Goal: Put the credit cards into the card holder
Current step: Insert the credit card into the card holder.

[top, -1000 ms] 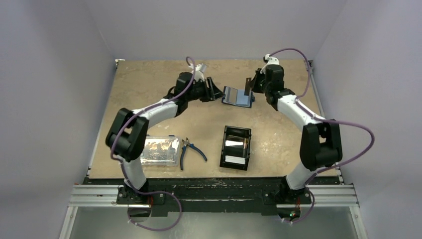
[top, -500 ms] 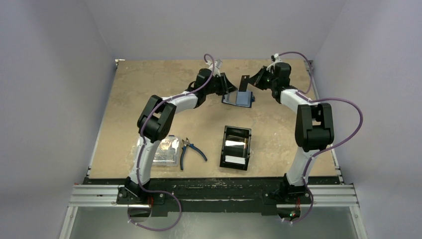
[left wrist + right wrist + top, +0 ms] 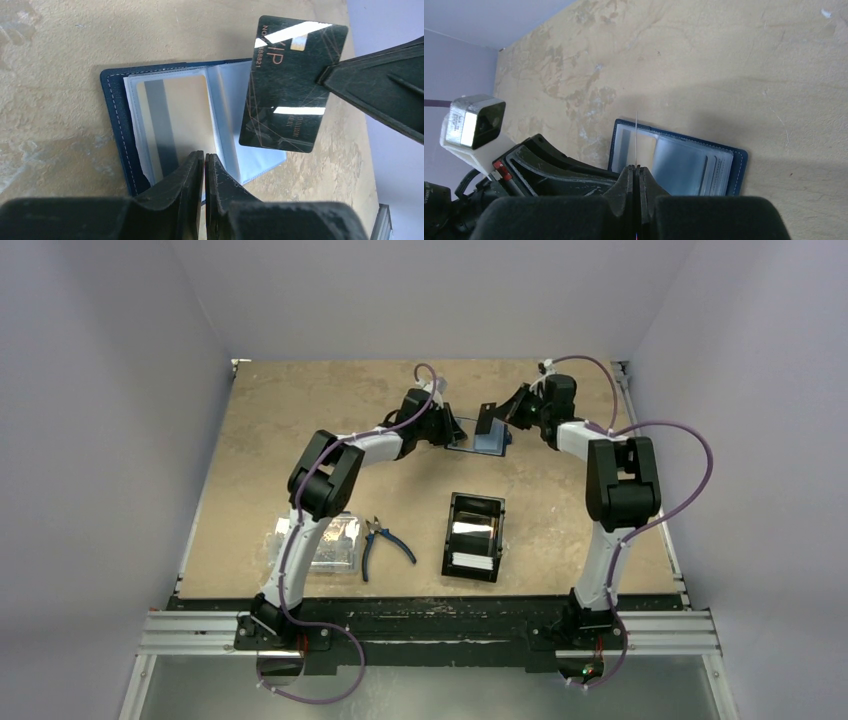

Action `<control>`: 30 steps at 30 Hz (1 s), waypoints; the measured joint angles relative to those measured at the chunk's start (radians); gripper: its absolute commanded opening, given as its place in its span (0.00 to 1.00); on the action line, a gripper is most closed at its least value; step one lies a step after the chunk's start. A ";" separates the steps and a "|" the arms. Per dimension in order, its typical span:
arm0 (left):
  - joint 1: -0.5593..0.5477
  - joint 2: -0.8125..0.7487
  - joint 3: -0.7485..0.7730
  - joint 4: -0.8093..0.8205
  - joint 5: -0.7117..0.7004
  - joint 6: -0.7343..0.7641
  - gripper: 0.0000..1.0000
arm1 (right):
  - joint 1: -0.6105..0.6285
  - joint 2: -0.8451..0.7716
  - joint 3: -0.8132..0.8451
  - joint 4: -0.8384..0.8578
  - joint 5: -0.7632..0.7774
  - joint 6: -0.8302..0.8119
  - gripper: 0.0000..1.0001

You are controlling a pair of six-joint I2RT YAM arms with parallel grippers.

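Observation:
The navy card holder [image 3: 116, 125] lies open on the table, its clear sleeves fanned up; one sleeve holds a pale gold card [image 3: 175, 115]. In the top view the card holder [image 3: 493, 444] sits at the far middle, between both arms. My left gripper [image 3: 205, 157] stands on its left edge, jaws closed to a thin slit on a clear sleeve. My right gripper [image 3: 638, 169] is shut on a black credit card [image 3: 292, 85], hanging just above the open pages. The right wrist view shows that credit card [image 3: 636, 140] edge-on. In the top view the left gripper [image 3: 455, 430] faces the right gripper [image 3: 497, 418].
A black open tray [image 3: 447, 536] with white cards in it stands in front of the card holder. Blue-handled pliers [image 3: 386, 543] and a clear plastic box [image 3: 325, 543] lie at the front left, beside the left arm.
My left gripper has moved right onto the card holder's left edge and closed its jaws. The right gripper has shifted slightly with the black card still in it.

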 measured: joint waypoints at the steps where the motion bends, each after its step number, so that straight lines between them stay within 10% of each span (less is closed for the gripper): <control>1: 0.001 0.002 0.000 -0.005 -0.003 0.002 0.11 | 0.000 0.007 0.001 0.000 -0.003 0.000 0.00; 30: 0.031 -0.005 -0.042 0.050 -0.003 -0.022 0.10 | 0.000 0.105 0.063 -0.097 -0.017 0.024 0.00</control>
